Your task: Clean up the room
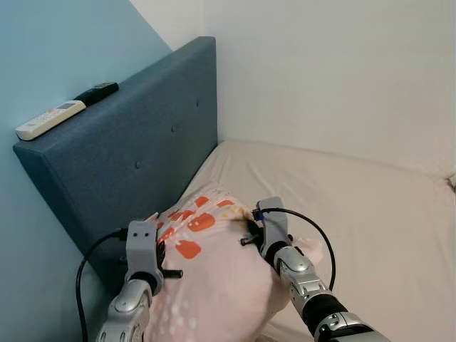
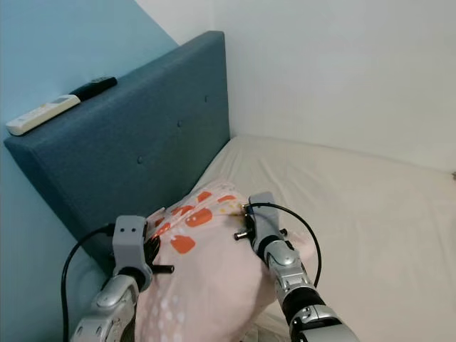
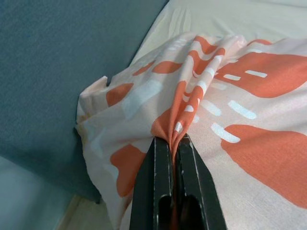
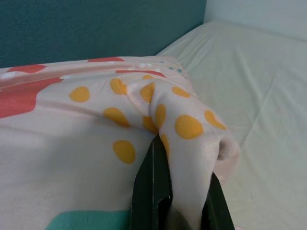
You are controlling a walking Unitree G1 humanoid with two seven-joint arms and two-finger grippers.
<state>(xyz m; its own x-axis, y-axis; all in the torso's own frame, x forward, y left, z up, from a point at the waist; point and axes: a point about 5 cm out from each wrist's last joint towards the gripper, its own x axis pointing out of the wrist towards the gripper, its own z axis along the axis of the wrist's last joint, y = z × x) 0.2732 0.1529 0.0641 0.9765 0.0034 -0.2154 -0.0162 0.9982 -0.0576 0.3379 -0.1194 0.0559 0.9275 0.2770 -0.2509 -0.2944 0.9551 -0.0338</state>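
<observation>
Fingers [image 3: 165, 158] of the left gripper [image 3: 173, 146] pinch a fold of the pink pillow [image 1: 214, 271], and the right gripper [image 4: 184, 158] clamps its other corner (yellow dots there). The pillow is held between them, just above the bed [image 1: 370, 214] beside the blue headboard [image 1: 135, 149], which carries two remotes [image 1: 50, 119].

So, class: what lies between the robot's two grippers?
The pink patterned pillow spans the gap between the left gripper and right gripper, both pinching its fabric, as seen in the left eye view.
</observation>
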